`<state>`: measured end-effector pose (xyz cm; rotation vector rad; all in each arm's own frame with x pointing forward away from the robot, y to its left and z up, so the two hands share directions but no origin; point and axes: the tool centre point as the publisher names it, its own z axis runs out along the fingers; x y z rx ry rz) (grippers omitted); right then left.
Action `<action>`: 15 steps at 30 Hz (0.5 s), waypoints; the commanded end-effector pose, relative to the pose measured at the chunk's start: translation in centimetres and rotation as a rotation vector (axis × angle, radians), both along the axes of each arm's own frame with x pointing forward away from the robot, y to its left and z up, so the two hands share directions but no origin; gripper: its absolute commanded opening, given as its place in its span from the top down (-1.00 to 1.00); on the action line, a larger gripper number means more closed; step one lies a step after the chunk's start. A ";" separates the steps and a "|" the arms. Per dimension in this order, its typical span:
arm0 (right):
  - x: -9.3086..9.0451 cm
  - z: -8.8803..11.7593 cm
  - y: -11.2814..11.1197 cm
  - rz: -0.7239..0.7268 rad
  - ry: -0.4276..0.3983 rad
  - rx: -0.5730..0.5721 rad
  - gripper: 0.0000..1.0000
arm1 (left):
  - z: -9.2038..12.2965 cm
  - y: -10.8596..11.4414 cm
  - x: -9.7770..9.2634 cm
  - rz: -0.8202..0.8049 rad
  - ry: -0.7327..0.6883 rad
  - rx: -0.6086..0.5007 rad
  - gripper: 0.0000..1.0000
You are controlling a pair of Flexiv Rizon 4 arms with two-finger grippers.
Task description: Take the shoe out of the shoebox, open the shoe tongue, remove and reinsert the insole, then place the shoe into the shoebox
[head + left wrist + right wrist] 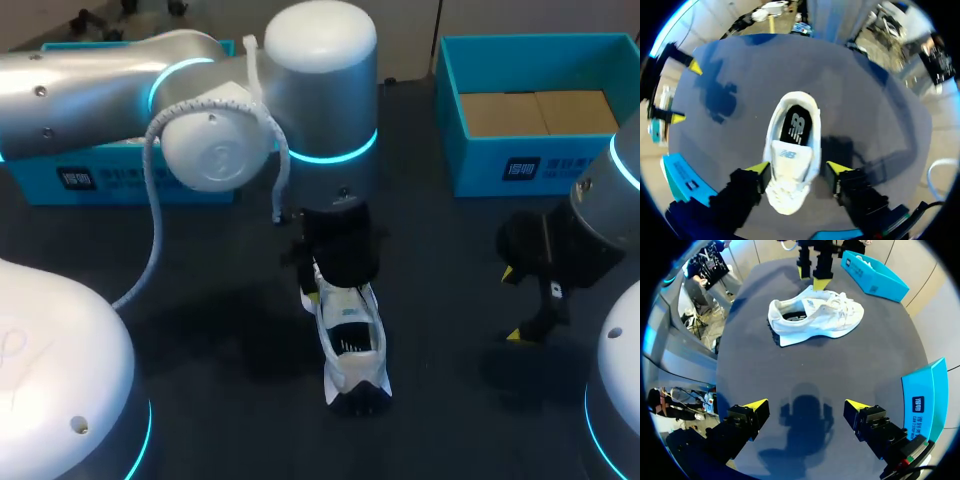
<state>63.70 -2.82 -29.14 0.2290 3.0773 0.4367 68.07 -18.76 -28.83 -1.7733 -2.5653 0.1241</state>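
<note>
Left tool (797,169) above logo-marked shoe (792,150)

The shoe (352,345) is white, its insole (796,125) black with a white logo. The table (220,330) is dark grey. At two o'clock the shoebox (520,170) is turquoise, with tan cardboard inside. The left gripper (798,167) and right gripper (806,405) are black with yellow tips.
</note>
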 end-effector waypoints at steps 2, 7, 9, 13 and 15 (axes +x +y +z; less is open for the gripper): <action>-0.1 -0.1 0.0 -0.001 -0.002 -0.001 -1.00 | 1.9 1.0 -0.4 0.193 0.089 -0.013 -1.00; -0.1 -0.1 0.0 -0.001 -0.002 -0.001 -1.00 | 2.4 1.1 -1.1 0.227 0.052 -0.007 -1.00; -0.1 -0.1 0.0 -0.001 -0.002 -0.001 -1.00 | 2.4 1.1 -1.1 0.227 0.052 -0.007 -1.00; -0.1 -0.1 0.0 -0.001 -0.002 -0.001 -1.00 | 2.4 1.1 -1.1 0.227 0.052 -0.007 -1.00; -0.1 -0.1 0.0 -0.001 -0.002 -0.001 -1.00 | 2.4 1.1 -1.1 0.227 0.052 -0.007 -1.00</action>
